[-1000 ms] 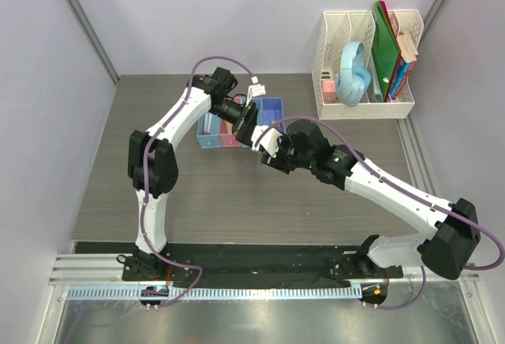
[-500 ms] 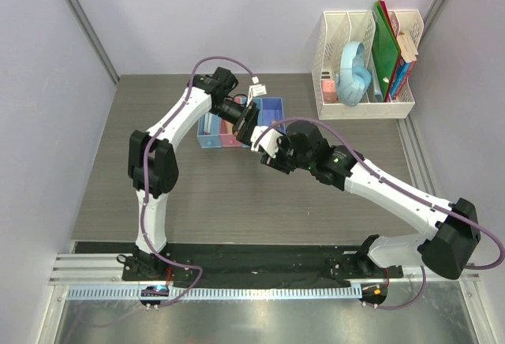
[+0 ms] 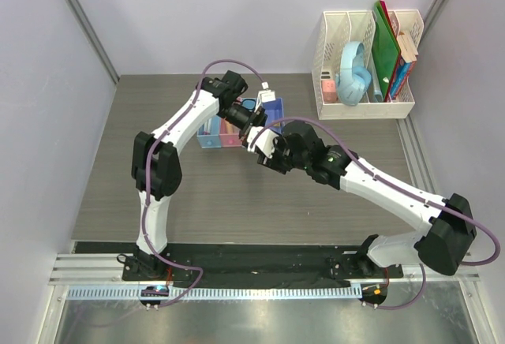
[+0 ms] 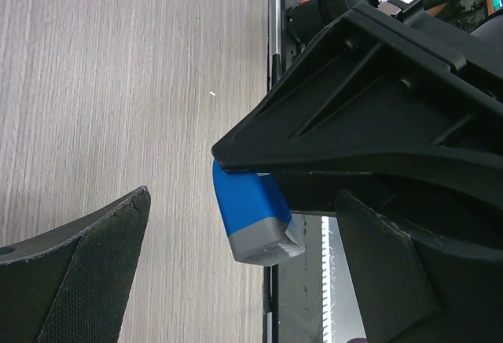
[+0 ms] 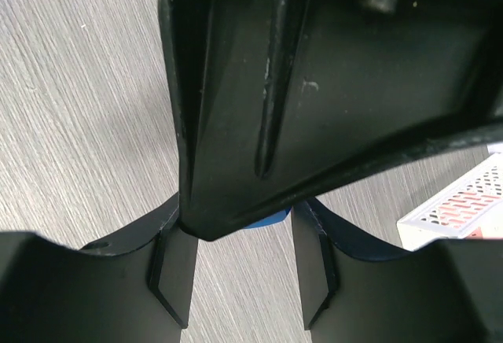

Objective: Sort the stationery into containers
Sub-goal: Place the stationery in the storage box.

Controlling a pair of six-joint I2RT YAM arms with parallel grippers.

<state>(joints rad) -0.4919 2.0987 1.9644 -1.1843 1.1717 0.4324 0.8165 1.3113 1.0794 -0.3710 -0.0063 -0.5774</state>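
The blue wedge-shaped piece (image 4: pixel 250 213) is seen in the left wrist view as a saturated blue body with a grey end cap, tilted with the grey end lowest. It is gripped at its upper end by the right gripper (image 3: pixel 257 142), whose fingers (image 5: pixel 174 268) are set narrow on it. The piece is held clear above the counter (image 4: pixel 118 83). In the right wrist view only a blue sliver is shown. The left gripper (image 3: pixel 250 125) is spread wide, with one finger on either side of the piece and neither touching it. In the top view the piece is hidden by the two grippers, which meet just near of the containers (image 3: pixel 210 137), toward their right end.
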